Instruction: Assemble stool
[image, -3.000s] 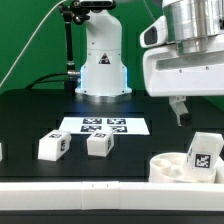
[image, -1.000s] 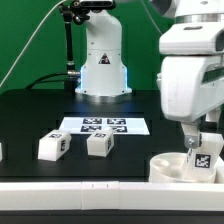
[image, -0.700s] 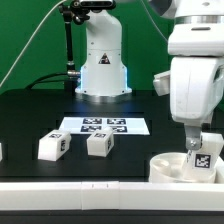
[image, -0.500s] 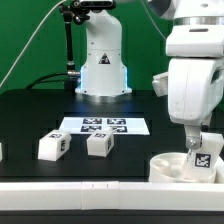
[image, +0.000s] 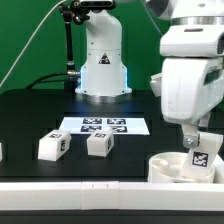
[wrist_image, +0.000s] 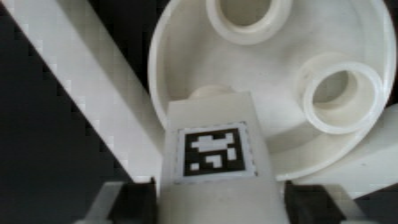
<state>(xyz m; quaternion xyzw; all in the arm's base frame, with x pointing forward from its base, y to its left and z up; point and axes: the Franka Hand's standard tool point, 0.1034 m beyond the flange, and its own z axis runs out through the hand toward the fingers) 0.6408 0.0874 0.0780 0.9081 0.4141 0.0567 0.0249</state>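
The round white seat (image: 168, 168) lies at the front on the exterior view's right. On it rests one white leg (image: 203, 155) with a black-and-white tag, slightly tilted. My gripper (image: 196, 142) reaches down from above and is shut on this leg. In the wrist view the leg (wrist_image: 217, 120) fills the space between my fingers (wrist_image: 132, 200), which press on both of its sides, and my gripper (wrist_image: 217, 204) sits over the seat (wrist_image: 187, 60), whose two round sockets show. Two more legs (image: 52, 146) (image: 99, 144) lie loose on the black table.
The marker board (image: 103, 126) lies flat behind the two loose legs. My arm's white base (image: 102, 70) stands at the back. A long white border rail (image: 90, 190) runs along the table's front edge, close beside the seat, and shows as the rail (wrist_image: 86, 90) in the wrist view.
My jaws have closed from wide open onto the leg on the seat. The hand has shifted slightly to the exterior view's left and the leg has tilted a little.
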